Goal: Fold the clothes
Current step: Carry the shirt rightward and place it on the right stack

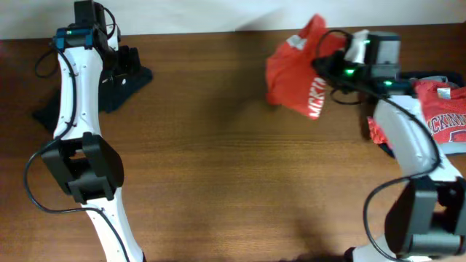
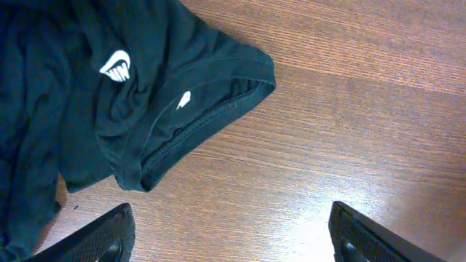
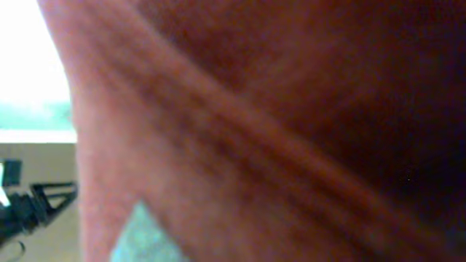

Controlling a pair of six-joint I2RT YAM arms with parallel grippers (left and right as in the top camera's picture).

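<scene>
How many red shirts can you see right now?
2: one red shirt hangs bunched from the right gripper; a second red shirt lies at the table's right edge, partly cut off. Others may be hidden.

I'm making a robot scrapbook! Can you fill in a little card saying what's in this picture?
Table: brown wooden table
Left hand: open, empty, over bare wood beside the crumpled black fabric garment with small white marks
Right hand: gripping the bunched orange-red fabric T-shirt with white print
Far right: red fabric garment with white letters, lying on the table
Folded: none yet
</scene>
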